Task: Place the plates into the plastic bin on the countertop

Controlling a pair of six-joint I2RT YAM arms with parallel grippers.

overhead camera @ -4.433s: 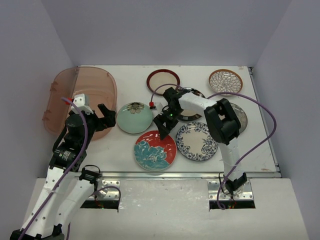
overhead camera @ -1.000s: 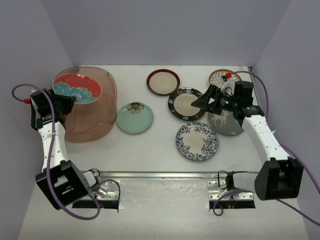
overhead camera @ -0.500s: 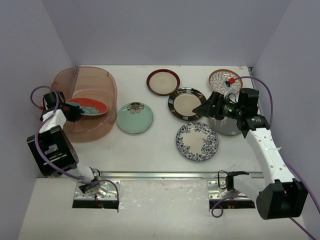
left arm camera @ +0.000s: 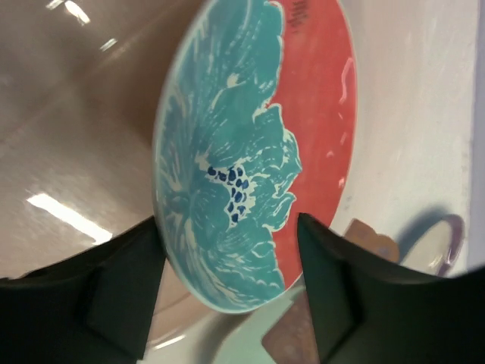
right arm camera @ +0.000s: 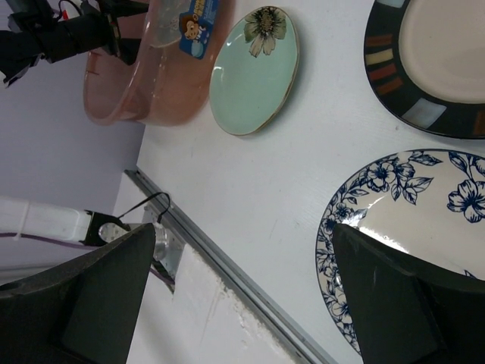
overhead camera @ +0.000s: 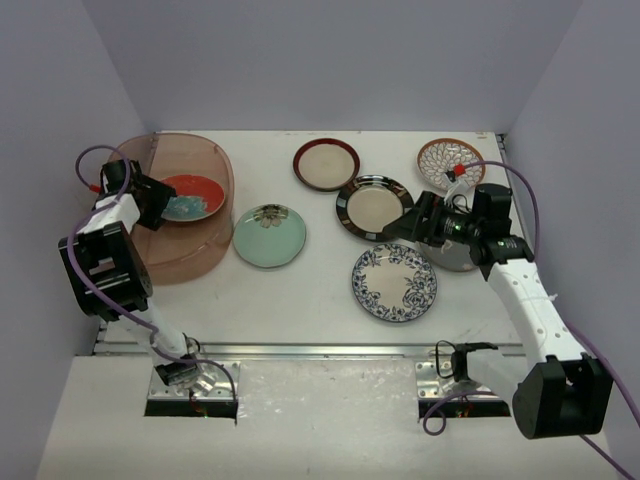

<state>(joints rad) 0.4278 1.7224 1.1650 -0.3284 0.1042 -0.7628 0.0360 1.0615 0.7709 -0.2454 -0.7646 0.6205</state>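
One red-and-teal plate [overhead camera: 192,197] inside the plastic bin [overhead camera: 185,262] — just ahead of the left gripper [overhead camera: 155,203], jaws wide apart.

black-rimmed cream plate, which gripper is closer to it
Right. The right gripper hangs just right of the black-rimmed cream plate; the left gripper is far off, at the plastic bin.

My end effector [left arm camera: 229,227] fingers spread wide; red-and-teal plate [left arm camera: 250,152] tilted at 12 o'clock, pinkish bin wall [left arm camera: 68,136] at 9.

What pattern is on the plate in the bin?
The plate is red with a big teal flower; left wrist view shows it best.
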